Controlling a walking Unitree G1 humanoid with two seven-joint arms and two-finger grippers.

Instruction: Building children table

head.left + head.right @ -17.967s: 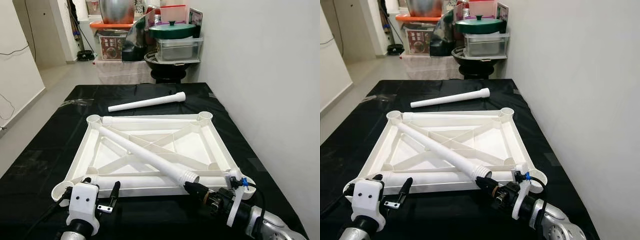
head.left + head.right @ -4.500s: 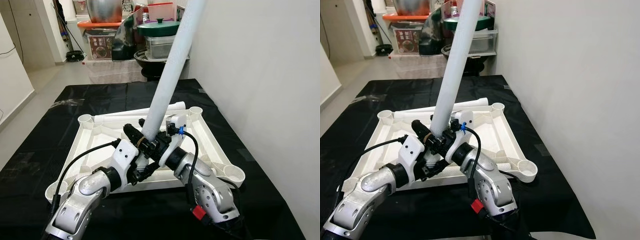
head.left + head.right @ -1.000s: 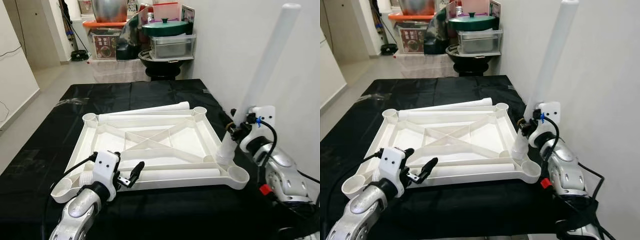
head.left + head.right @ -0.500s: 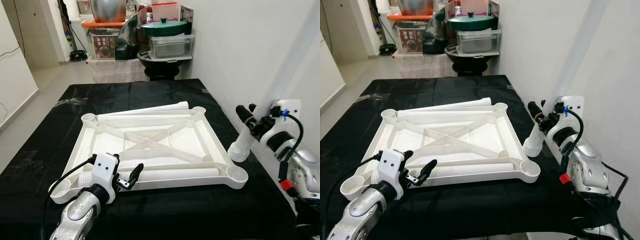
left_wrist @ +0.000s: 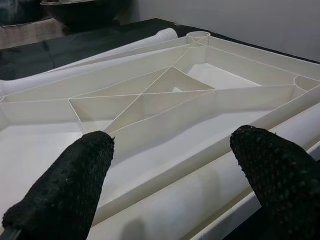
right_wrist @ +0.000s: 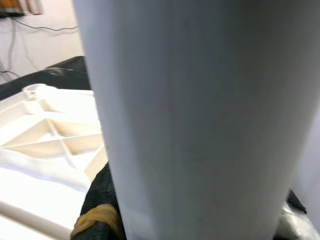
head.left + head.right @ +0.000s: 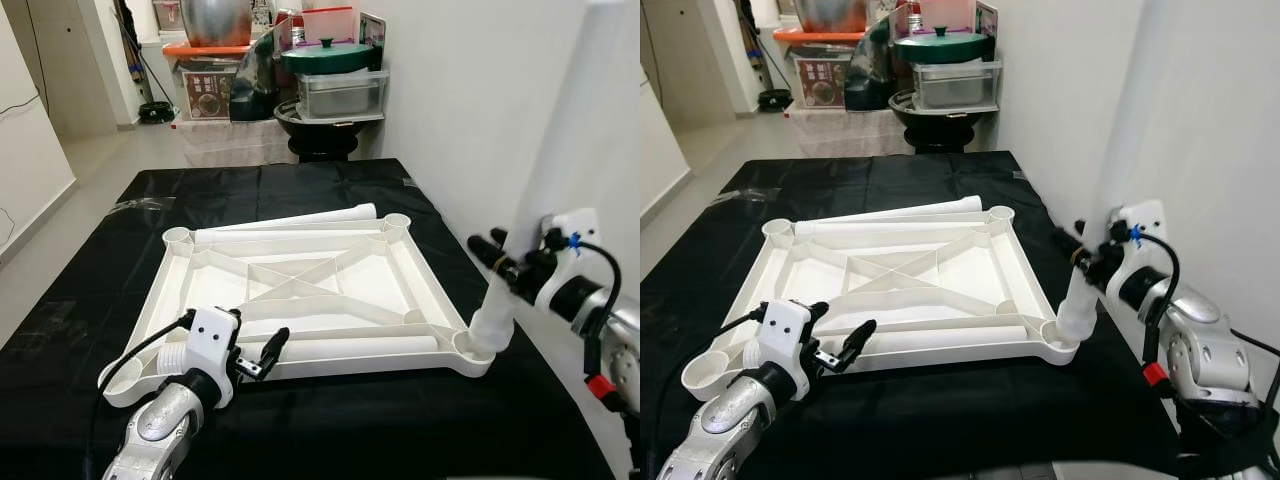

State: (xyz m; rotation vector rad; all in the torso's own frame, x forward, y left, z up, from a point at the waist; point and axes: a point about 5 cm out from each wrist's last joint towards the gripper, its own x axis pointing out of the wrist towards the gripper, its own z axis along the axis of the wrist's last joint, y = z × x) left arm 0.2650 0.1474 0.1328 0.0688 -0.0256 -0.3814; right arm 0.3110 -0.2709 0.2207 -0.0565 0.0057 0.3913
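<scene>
Left pincer (image 7: 262,352) spread wide with nothing in it, poised just over 1 loose leg (image 7: 350,347) lying along the near edge of the upturned tabletop (image 7: 300,290). Resting on the black surface (image 7: 90,290), with a 2nd leg (image 7: 290,221) along its far edge. Right pincer (image 7: 500,262) clamped low on a 3rd leg (image 7: 545,190), held almost upright with its foot at the near-right corner socket (image 7: 475,348). Probably light, stiff, smooth plastic; long enough to lever in the grip, so best held near the base. Left wrist view: ribs and finger gap up close. Right wrist view: leg against fingers (image 6: 100,200); seating unclear.
</scene>
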